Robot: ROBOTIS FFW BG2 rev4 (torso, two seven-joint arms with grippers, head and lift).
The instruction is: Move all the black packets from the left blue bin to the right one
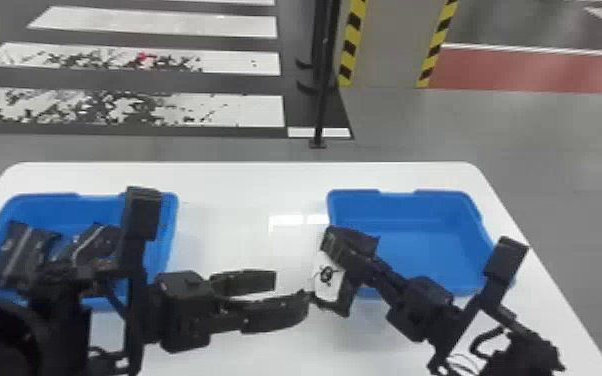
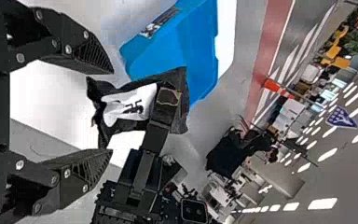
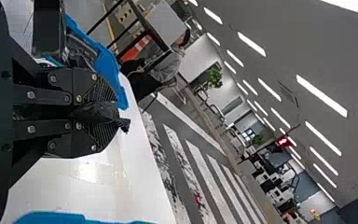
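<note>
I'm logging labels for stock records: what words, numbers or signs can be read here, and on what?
No text reads clearly enough to quote.
White label on the black packet in the right gripper: bold black mark, not legible.
Sticker on the right blue bin: too small.
Hanging blue sign, white marks: too small.
Red lit sign in the background: blurred.

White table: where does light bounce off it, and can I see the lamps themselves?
Head view: pale reflections on the white table beside the right blue bin; right wrist view: a soft glare patch on it; both wrist views: ceiling lights as bright strips.
</note>
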